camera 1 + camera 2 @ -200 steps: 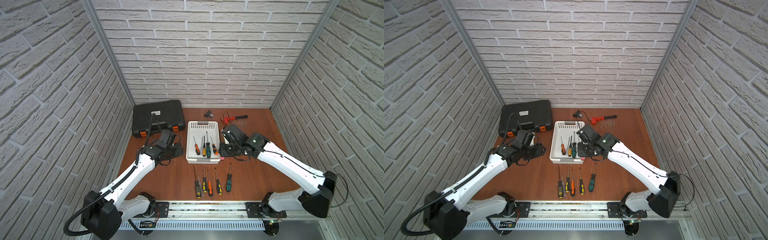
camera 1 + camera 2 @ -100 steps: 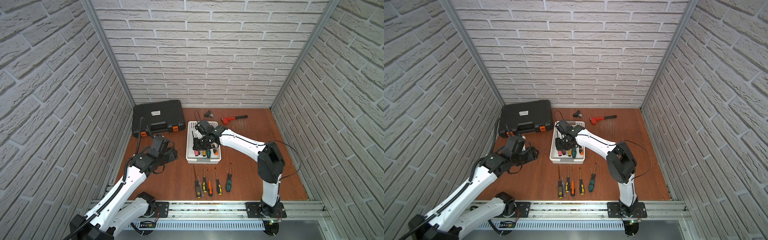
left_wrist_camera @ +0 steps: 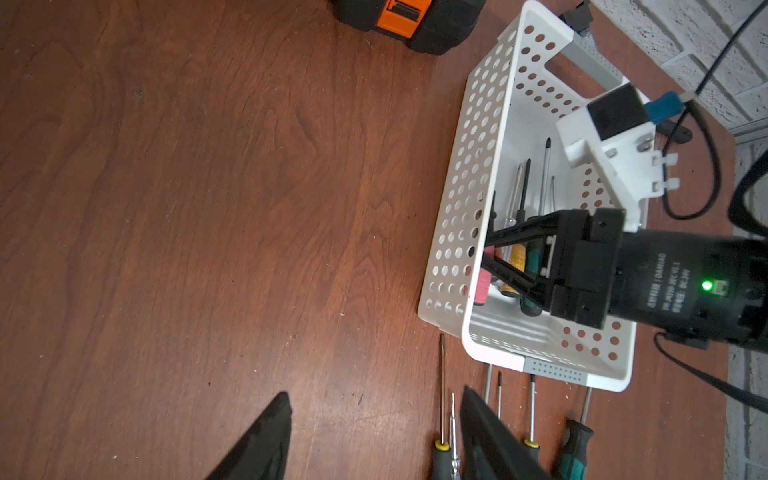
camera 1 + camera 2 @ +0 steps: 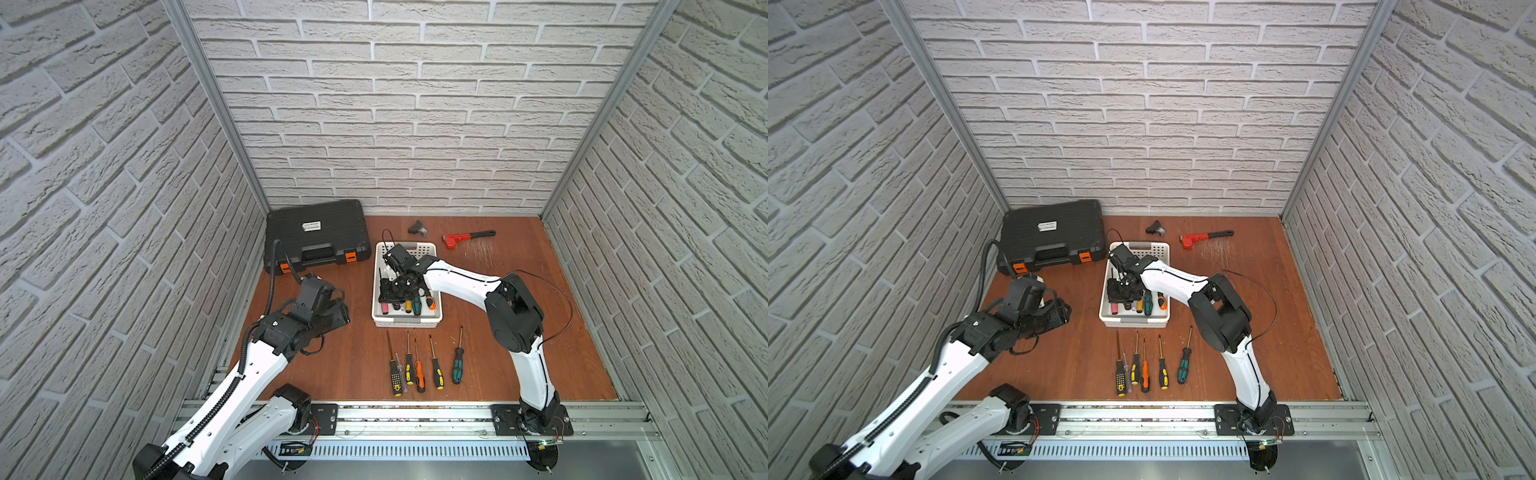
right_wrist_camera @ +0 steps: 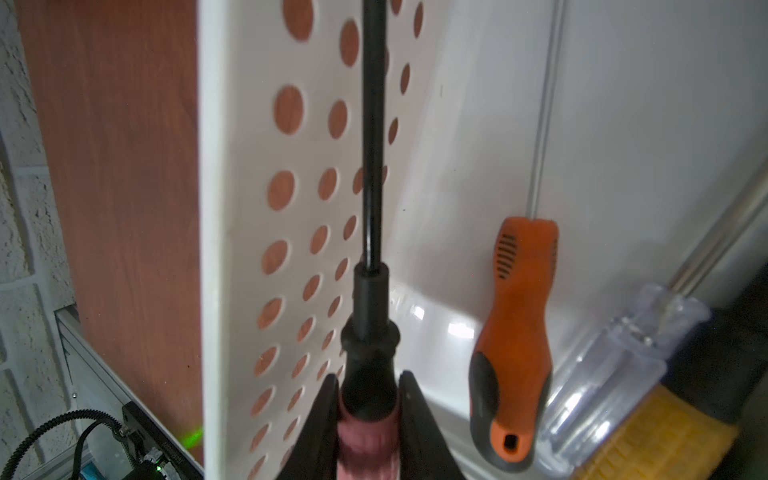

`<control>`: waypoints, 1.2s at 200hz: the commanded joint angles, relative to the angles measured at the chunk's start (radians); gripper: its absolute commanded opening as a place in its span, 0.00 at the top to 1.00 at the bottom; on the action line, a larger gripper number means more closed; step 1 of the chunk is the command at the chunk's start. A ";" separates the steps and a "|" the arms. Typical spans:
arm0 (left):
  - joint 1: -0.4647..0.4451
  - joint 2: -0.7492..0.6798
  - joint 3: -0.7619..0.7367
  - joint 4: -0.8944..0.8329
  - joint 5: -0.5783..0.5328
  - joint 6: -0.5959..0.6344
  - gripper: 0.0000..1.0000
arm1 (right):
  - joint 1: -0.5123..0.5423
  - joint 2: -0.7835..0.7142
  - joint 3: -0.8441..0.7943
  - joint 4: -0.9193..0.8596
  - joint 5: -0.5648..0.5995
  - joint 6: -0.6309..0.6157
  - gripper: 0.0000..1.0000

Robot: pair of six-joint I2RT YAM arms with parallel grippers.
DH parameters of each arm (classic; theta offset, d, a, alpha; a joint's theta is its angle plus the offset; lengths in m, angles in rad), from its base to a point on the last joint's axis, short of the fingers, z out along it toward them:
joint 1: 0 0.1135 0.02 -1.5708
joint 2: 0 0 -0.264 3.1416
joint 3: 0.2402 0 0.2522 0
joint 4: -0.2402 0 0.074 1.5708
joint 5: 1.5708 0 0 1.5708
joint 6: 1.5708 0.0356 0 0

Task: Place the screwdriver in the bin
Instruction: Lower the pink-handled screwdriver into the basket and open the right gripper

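Observation:
The white perforated bin [image 4: 407, 322] [image 4: 1133, 323] stands mid-table. My right gripper [image 4: 390, 293] [image 4: 1119, 293] reaches down inside it along its left wall [image 5: 232, 208]. It is shut on a screwdriver with a pink and black handle [image 5: 370, 316] [image 3: 483, 286] and a black shaft. The shaft points toward the bin's far end. Several other screwdrivers lie in the bin, among them an orange-handled one [image 5: 515, 332]. My left gripper [image 4: 341, 313] [image 3: 374, 399] hovers open and empty over bare wood to the left of the bin [image 3: 490, 124].
Several screwdrivers [image 4: 419, 368] [image 4: 1144, 370] lie in a row in front of the bin. A black tool case [image 4: 316, 237] sits at the back left. A red pipe wrench [image 4: 461, 239] and a small black part [image 4: 417, 227] lie near the back wall.
My right gripper has moved from the bin's right edge across to its left side and down inside, still shut. The left arm has drawn back toward the front left.

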 commanded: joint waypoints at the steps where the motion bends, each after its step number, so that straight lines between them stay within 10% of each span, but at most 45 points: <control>1: 0.007 -0.004 0.013 -0.004 -0.021 0.003 0.35 | -0.005 0.005 0.005 0.051 -0.003 0.015 0.90; 148: 0.009 0.014 0.039 -0.034 -0.087 0.005 0.35 | -0.023 0.086 -0.005 0.108 -0.014 0.008 0.78; 240: 0.009 0.108 0.128 -0.060 -0.013 0.053 0.38 | -0.012 -0.131 -0.013 0.069 0.030 -0.097 0.60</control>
